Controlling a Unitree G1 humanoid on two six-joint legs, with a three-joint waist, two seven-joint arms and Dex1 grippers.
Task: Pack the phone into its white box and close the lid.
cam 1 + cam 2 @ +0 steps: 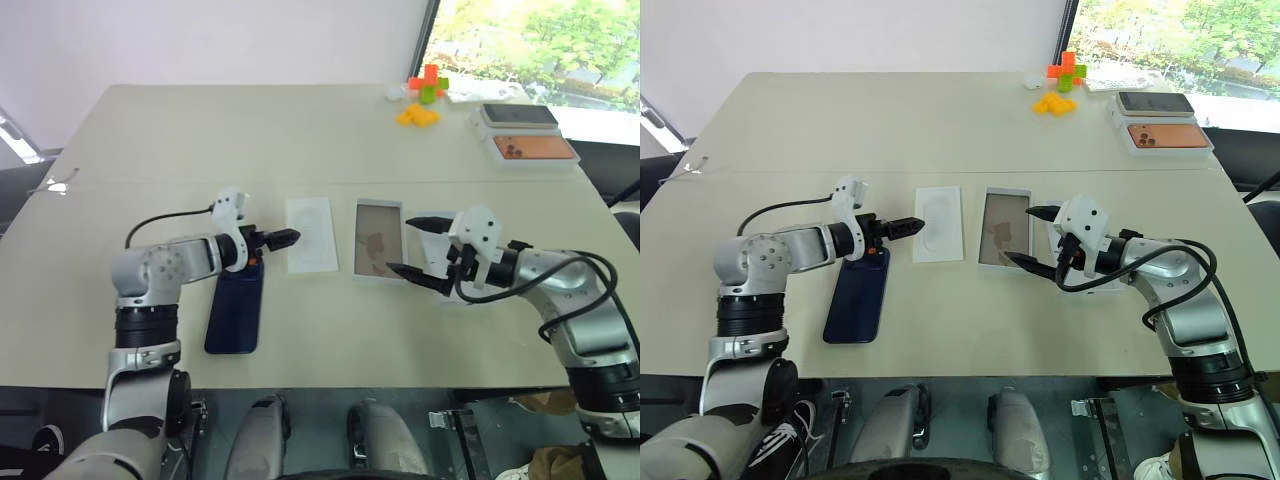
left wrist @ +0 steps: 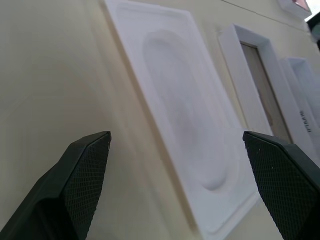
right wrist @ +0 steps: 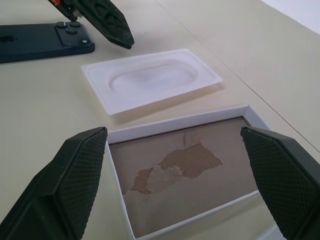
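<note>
A wide beige table [image 1: 300, 130] carries everything. A dark navy phone [image 1: 235, 310] lies flat on it near the front, partly under the left arm. To its right lies a flat white insert [image 1: 311, 234] with an oval recess, then the shallow white box [image 1: 379, 239], open and empty, showing a brown bottom. The left end effector [image 1: 283, 239] hovers with fingers spread beside the insert, empty. The right end effector [image 1: 418, 247] hangs open at the box's right edge, holding nothing. The lid [image 2: 305, 95] lies just to the right of the box.
</note>
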